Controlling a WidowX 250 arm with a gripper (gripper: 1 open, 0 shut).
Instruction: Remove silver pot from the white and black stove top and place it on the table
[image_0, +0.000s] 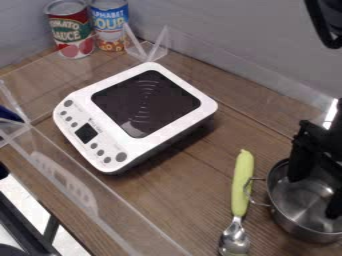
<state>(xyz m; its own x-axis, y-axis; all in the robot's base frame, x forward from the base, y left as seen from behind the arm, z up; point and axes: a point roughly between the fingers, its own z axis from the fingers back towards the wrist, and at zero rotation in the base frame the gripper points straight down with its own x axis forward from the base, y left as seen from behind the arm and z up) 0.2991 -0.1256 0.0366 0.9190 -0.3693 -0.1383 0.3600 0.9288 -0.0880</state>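
Observation:
The silver pot stands on the brown table at the bottom right, apart from the stove top. The white stove top sits in the middle, and its black cooking surface is bare. My black gripper points down right over the pot and is open. One finger is by the pot's back rim. The other reaches down over the pot's inside near the picture's right edge. Whether a finger touches the pot I cannot tell. Part of the pot is hidden by the gripper and cut off by the frame.
A metal spoon with a green handle lies just left of the pot. Two cans stand at the back left by the wall. A clear plastic sheet runs along the table's near edge.

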